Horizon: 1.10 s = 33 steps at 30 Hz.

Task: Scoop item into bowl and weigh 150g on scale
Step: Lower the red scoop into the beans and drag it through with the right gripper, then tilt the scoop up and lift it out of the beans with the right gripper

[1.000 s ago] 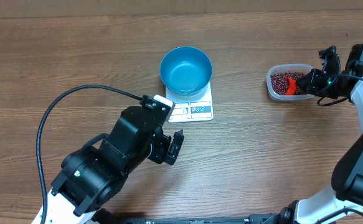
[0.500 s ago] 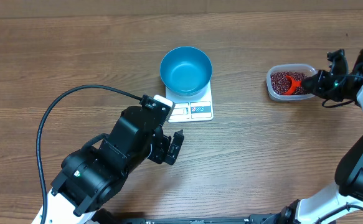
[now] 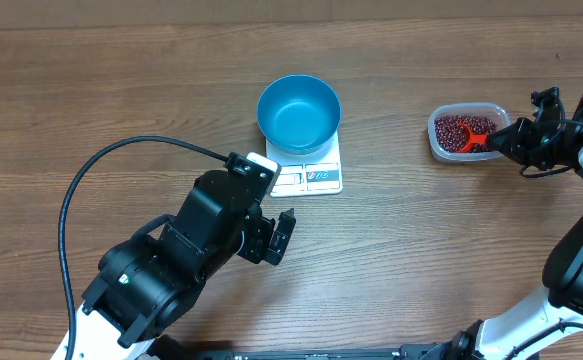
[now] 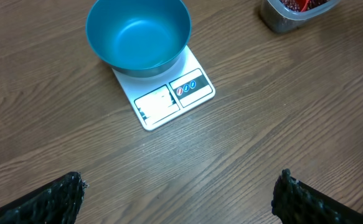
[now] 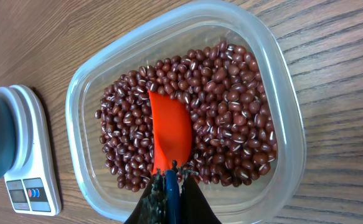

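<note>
Beans (image 5: 231, 124) filled clear container (image 5: 281, 74); I saw right gripper (image 5: 169, 186) pinching orange scoop (image 5: 170, 134) among them. Left gripper (image 4: 178, 199) spread wide, empty, near scale (image 4: 169, 99).

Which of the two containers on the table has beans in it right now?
The clear plastic container at the right: dark red beans fill it, with the orange scoop in them. The blue bowl on the scale is empty.

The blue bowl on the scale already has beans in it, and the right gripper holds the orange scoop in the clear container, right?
No: the left wrist view shows the blue bowl on the scale empty. The right gripper does hold the orange scoop in the clear container.
</note>
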Motion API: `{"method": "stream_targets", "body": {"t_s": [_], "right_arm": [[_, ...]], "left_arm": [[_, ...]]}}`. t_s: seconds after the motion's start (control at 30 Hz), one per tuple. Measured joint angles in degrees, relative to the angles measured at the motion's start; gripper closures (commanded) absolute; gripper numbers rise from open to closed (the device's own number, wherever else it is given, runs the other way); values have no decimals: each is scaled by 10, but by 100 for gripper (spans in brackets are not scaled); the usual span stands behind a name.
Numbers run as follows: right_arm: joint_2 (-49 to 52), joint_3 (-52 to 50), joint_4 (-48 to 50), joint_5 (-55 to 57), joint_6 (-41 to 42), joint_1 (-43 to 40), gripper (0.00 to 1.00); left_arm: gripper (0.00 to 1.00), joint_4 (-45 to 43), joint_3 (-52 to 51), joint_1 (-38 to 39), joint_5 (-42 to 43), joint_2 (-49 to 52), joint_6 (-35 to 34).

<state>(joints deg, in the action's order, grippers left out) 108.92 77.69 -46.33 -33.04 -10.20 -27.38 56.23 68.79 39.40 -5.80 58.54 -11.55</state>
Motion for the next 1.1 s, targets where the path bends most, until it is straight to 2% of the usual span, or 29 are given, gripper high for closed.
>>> {"method": "stream_targets", "body": {"t_s": [0.5, 1.1], "right_arm": [[4, 0, -11, -59, -17, -4, 96], [23, -3, -55, -189, -65, -101, 96]], "left_arm": [[1, 0, 0, 0, 0, 0, 0], [1, 0, 0, 0, 0, 0, 0]]}}
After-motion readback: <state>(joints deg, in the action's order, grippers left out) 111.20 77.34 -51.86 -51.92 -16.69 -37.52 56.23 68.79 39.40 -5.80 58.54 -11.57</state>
